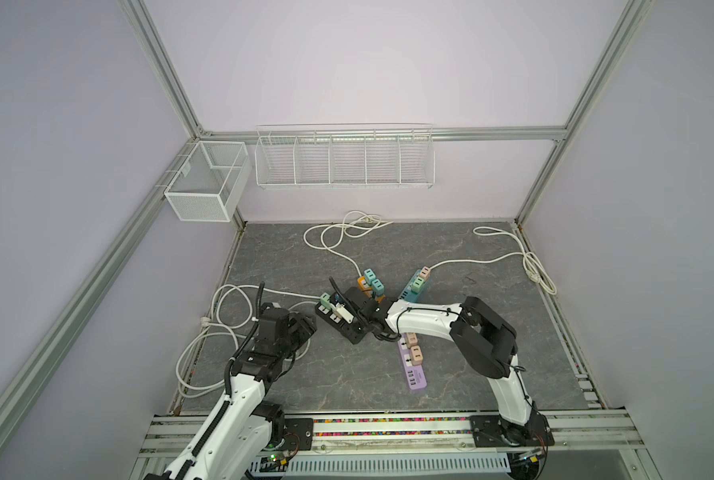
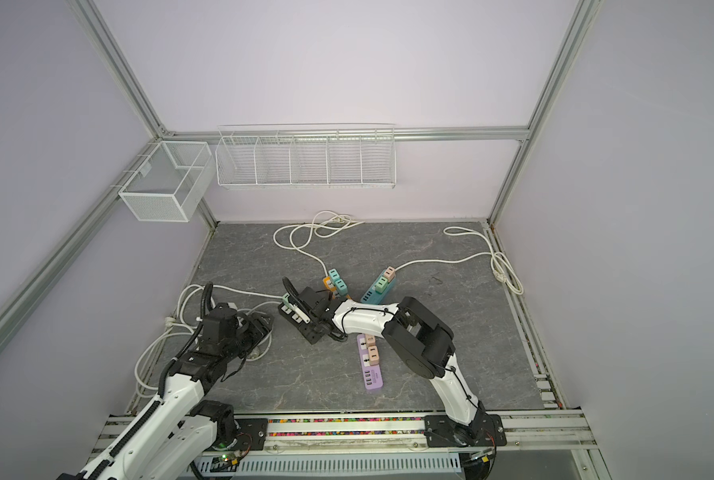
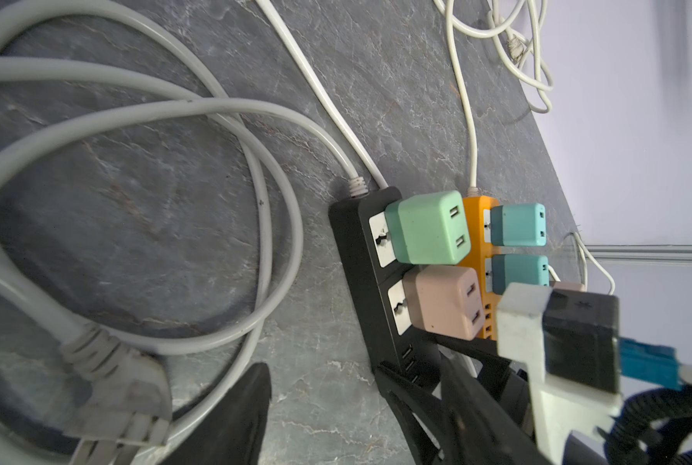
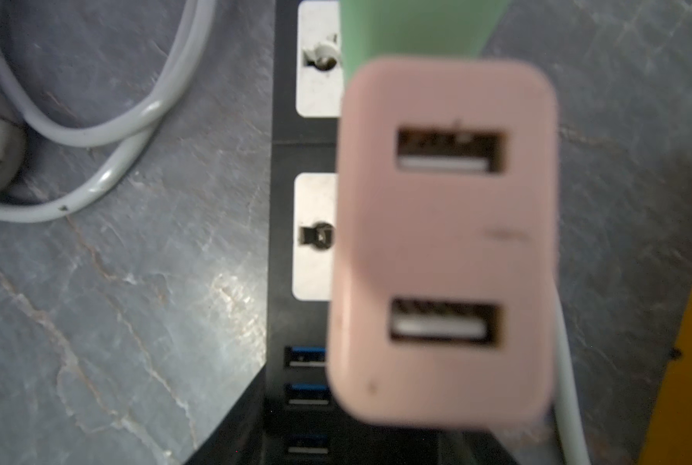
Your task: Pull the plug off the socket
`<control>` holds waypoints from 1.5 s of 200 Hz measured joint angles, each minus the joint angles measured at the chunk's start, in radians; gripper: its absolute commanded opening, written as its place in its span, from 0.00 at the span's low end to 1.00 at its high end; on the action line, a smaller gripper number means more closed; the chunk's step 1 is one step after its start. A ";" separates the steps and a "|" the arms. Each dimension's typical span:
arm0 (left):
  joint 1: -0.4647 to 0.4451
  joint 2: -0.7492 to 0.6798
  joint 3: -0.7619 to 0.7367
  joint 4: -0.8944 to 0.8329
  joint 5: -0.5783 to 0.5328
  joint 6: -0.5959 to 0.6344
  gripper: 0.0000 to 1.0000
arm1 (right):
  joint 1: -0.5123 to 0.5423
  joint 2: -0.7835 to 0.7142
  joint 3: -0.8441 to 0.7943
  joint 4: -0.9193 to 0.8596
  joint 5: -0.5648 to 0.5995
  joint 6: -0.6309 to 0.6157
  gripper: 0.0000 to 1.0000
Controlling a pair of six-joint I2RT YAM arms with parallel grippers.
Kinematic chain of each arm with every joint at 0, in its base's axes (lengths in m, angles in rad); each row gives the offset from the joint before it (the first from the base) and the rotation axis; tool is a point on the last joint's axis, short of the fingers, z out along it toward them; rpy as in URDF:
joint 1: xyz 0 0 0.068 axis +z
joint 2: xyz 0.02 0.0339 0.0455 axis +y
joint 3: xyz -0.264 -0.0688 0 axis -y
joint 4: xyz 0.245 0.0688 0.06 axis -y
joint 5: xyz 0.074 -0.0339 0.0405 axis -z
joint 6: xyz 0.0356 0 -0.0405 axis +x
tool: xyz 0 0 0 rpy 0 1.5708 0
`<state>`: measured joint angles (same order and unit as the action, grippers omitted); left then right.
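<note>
On the table (image 1: 347, 386), centre: the left strip (image 1: 352, 332) carries two plugs side by side, far plug (image 3: 427, 227) and near plug (image 3: 443, 306). Far strip (image 1: 362, 283) lies just behind it, right strip (image 1: 408, 294) further right, near strip (image 1: 417, 376) in front of that. Coiled cable (image 3: 54, 68) lies left.
</note>
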<state>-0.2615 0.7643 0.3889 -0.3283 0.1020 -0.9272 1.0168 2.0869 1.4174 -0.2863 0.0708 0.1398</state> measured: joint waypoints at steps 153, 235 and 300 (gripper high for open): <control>-0.047 -0.125 -0.027 -0.101 0.037 -0.018 0.67 | 0.132 -0.086 -0.122 -0.018 0.195 0.205 0.86; -0.047 0.008 -0.027 -0.004 0.099 -0.005 0.67 | 0.119 -0.230 -0.087 -0.116 0.169 0.190 0.89; -0.047 0.185 -0.006 0.140 0.113 -0.003 0.66 | 0.045 -0.208 0.048 -0.217 0.107 0.212 0.79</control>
<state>-0.3080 0.9489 0.3832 -0.1886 0.2150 -0.9302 1.0618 1.8793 1.4658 -0.5034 0.1780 0.3515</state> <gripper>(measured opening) 0.671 0.811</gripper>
